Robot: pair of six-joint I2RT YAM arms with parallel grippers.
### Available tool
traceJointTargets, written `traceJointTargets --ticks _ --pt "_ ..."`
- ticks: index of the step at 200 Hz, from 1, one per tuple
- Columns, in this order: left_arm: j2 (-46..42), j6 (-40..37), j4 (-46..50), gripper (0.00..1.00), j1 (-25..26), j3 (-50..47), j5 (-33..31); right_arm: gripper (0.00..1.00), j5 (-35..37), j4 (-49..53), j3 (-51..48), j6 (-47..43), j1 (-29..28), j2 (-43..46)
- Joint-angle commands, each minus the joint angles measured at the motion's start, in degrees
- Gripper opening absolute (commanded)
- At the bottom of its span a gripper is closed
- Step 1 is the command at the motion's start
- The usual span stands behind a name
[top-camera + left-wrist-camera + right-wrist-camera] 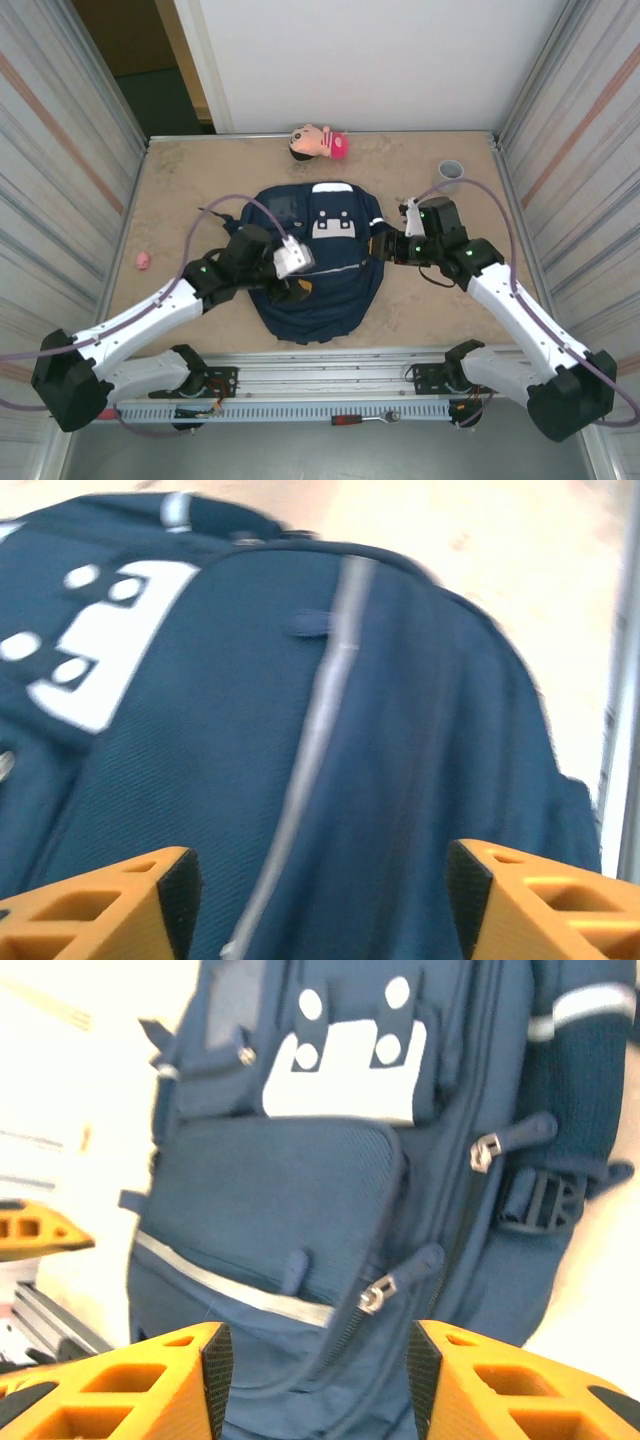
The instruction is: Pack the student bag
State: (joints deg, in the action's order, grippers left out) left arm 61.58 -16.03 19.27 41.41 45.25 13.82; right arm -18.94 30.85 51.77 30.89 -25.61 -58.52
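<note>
The bag (325,300) lies flat mid-table. The left gripper (320,910) gapes wide at its left side. The right gripper (315,1380), jaws parted, is at its right. Both seem empty.

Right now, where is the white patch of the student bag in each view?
Top external: white patch at the centre, on the student bag.
Left wrist: patch at the left edge, upper half, blurred.
Right wrist: patch at top centre.
Shared landmark: the bag's grey stripe.
</note>
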Motion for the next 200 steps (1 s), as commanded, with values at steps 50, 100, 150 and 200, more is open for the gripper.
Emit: traceJointTargets --ticks 50,100,150,200 --pt "-1.09 31.74 -4.80 0.71 -13.55 0.22 0.49 0.48 3.37 -10.82 0.75 5.71 -10.58 -8.28" --pt "8.83 35.93 -10.93 0.67 -13.55 -11.02 -1.33 0.47 7.76 -23.00 -15.11 14.21 -10.53 -17.17" --pt "18.69 40.54 -15.64 0.66 -9.04 -16.96 -6.56 0.47 9.90 -27.52 -25.28 19.06 -10.65 -19.94" --pt "15.95 41.15 -15.59 0.69 -2.57 -12.22 -10.17 0.50 12.78 -16.79 -22.77 17.63 -10.62 -10.25"
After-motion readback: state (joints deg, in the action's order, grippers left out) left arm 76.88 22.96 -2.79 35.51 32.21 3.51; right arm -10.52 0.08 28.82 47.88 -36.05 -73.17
